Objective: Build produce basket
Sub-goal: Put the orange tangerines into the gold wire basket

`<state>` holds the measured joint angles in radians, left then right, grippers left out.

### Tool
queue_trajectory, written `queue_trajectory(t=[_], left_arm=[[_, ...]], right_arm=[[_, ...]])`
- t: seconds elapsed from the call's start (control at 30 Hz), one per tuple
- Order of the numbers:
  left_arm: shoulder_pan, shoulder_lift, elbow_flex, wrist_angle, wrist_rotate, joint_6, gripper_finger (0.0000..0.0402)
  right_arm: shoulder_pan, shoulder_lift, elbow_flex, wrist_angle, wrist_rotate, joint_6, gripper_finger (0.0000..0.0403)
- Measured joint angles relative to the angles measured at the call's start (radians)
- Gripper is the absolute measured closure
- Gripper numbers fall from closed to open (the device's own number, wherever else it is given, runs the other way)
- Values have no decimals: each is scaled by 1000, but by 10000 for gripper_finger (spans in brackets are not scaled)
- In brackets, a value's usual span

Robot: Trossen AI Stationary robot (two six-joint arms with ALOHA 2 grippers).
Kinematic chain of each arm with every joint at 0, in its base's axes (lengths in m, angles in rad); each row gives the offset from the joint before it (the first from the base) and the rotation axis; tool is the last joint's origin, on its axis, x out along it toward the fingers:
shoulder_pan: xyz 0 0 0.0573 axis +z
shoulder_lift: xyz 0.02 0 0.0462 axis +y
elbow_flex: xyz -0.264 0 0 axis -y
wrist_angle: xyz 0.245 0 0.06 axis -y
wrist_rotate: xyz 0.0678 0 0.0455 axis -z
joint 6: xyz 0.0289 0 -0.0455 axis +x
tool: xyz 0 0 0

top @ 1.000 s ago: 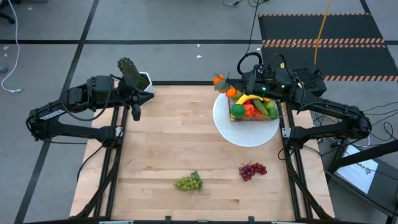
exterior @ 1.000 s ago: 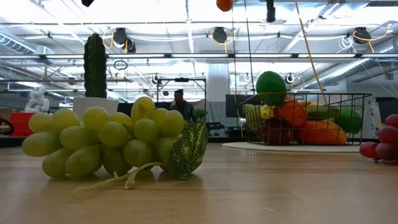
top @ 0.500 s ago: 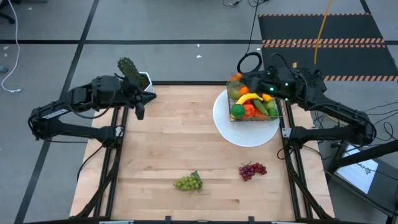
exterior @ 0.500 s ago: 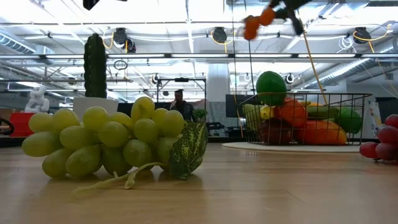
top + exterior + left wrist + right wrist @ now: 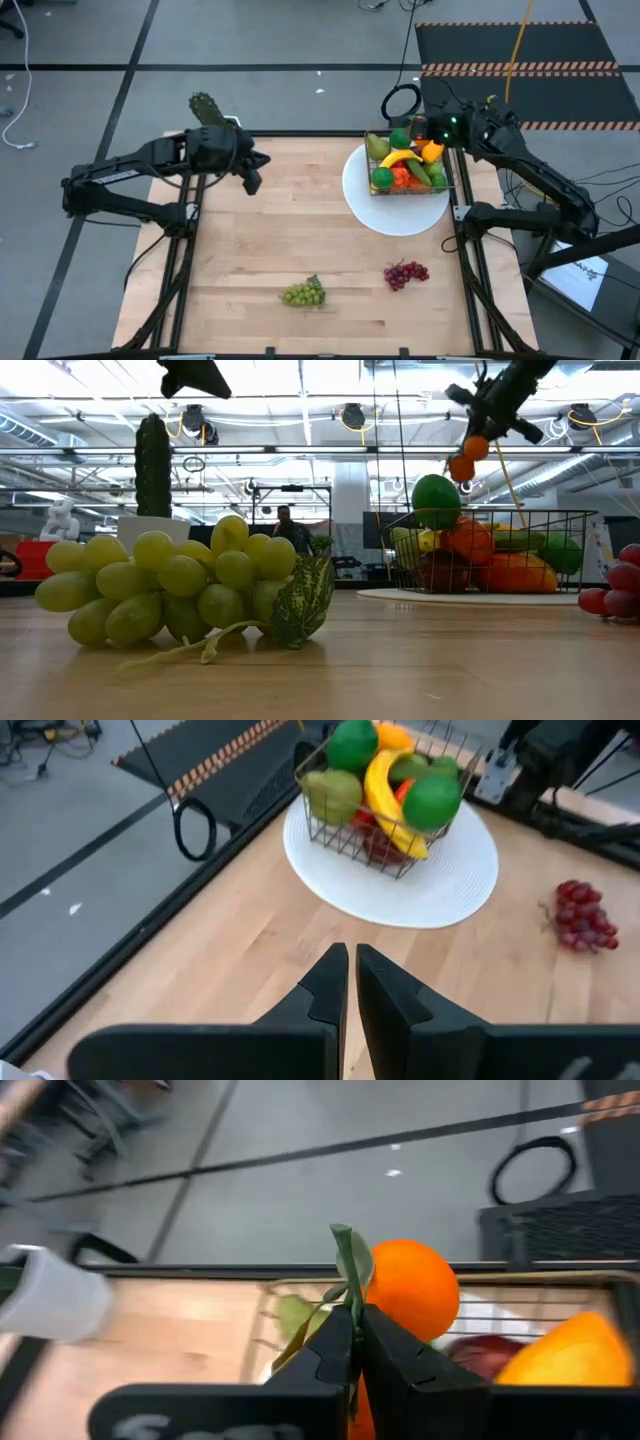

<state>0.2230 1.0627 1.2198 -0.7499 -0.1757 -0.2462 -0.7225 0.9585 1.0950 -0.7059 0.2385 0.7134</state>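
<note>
The wire basket holds several toy fruits and stands on a white round plate at the table's far right. My right gripper is shut on a leafy pair of oranges just above the basket's far right part. My left gripper is shut and empty above the table's far left middle; its wrist view looks toward the basket. Green grapes and purple grapes lie on the table near the front. My right gripper pinches the oranges' green leafy stem between its two fingers. The fingers slant down from the table's right side. The oranges hang at the fingertips, lifted clear, above the fruit in the basket.
A potted green cactus stands at the table's far left corner. Bare wood lies between the two grape bunches and the plate. A person shows far back in the room.
My right gripper has carried the oranges toward the table's right and down, from left of the basket's far corner to above its far right part. My left gripper has moved toward the table's right.
</note>
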Motion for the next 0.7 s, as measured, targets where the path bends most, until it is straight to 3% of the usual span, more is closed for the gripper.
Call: queue_trajectory(t=[0.17, 0.4, 0.7], left_arm=[[0, 32, 0, 14, 0, -3, 376], [0, 22, 0, 44, 0, -24, 376], [0, 22, 0, 54, 0, 6, 376]], right_arm=[[-60, 63, 0, -50, -12, -48, 394], [-51, 65, 0, -282, -31, 13, 394], [7, 38, -1, -458, 78, 17, 394]])
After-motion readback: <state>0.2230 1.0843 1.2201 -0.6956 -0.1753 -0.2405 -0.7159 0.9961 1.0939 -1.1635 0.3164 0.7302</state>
